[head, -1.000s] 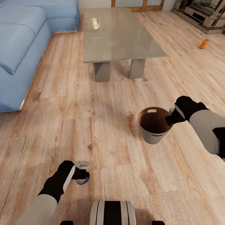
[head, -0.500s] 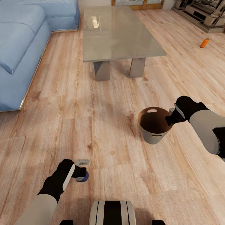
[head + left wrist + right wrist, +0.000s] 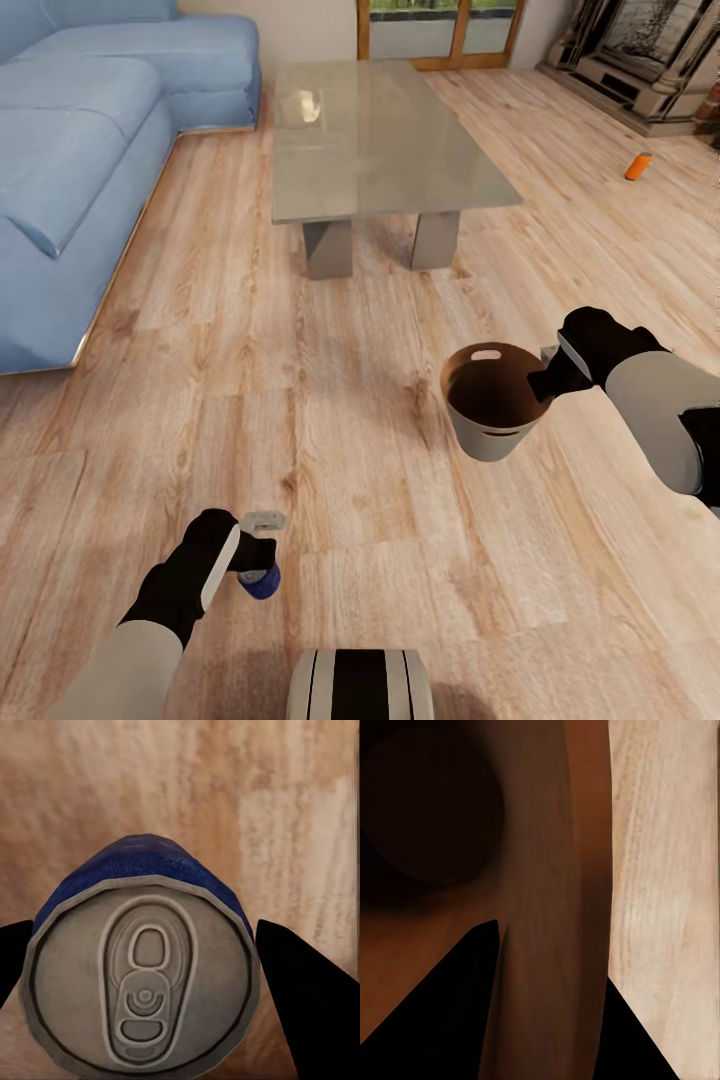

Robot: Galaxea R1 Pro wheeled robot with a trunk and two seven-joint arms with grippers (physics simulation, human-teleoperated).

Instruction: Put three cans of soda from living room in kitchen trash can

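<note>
- While I look down from the head camera, my left gripper (image 3: 262, 560) is closed on the dark blue can (image 3: 263, 580), low over the wood floor (image 3: 350, 480) near the base.
- On the left wrist camera I get the can's (image 3: 142, 982) silver top and pull tab, a black finger (image 3: 307, 1012) on each side.
- My right gripper (image 3: 548, 378) pinches the rim of the tash can (image 3: 492, 402); the right wrist camera shows its brown inside (image 3: 435, 817) and a finger on each side of the wall.
- One orange can (image 3: 637, 166) lies far to the right of the glass coffee table (image 3: 380, 140).
</note>
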